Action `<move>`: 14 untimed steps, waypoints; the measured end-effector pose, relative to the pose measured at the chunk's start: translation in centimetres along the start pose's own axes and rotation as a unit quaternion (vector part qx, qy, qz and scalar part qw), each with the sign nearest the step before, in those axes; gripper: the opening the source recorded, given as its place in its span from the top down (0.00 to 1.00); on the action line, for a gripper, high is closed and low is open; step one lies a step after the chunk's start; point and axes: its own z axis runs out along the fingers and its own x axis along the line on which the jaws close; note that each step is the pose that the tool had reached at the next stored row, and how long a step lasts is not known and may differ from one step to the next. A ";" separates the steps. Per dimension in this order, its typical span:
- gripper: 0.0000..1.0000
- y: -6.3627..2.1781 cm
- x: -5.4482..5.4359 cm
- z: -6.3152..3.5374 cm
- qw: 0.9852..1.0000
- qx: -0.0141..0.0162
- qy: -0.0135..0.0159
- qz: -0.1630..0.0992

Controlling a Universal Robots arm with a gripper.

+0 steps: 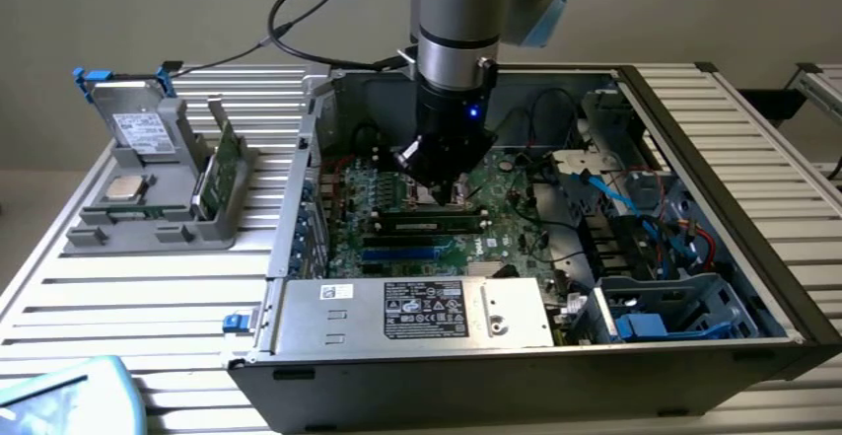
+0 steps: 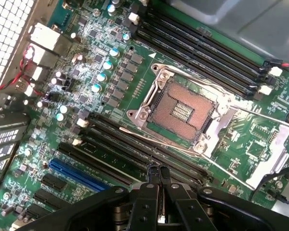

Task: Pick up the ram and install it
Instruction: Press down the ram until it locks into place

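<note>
One arm, one pair of jaws [image 2: 159,174]: in the wrist view I read them as pressed together with nothing between them, hanging low over the motherboard [image 2: 111,67]. In the exterior view they sit inside the open PC case [image 1: 736,149], right above the one processor socket [image 2: 183,108], which is open and bare. Two banks of long black memory slots [image 2: 135,149] flank that socket, and the bank nearer the jaws has a green ram seated in it. There's one blue slot [image 2: 77,174] beside that bank. Another ram [image 1: 224,164], standing on edge in the grey holder [image 1: 145,228] on the bench [image 1: 158,297], outside the case on the exterior view's left, well apart from the jaws. Same holder carries one square silver processor [image 1: 125,188] lying flat and one grey drive [image 1: 142,131] with a white label, propped up behind it. One power supply [image 1: 414,309] with a label sits at the case's near edge. Blue cables [image 1: 632,198] run on the exterior view's right. The bench is ribbed metal slats, with a plain beige wall behind it and one pale blue object [image 1: 59,396] at the near corner.
</note>
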 end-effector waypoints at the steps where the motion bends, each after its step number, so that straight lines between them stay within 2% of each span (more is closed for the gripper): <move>1: 0.89 0.00 0.0 0.00 1.000 0.000 0.000 0.007; 7: 0.89 0.00 0.0 0.00 0.999 0.000 -0.001 0.046; 14: 0.89 0.00 0.0 0.00 0.996 0.000 -0.003 0.093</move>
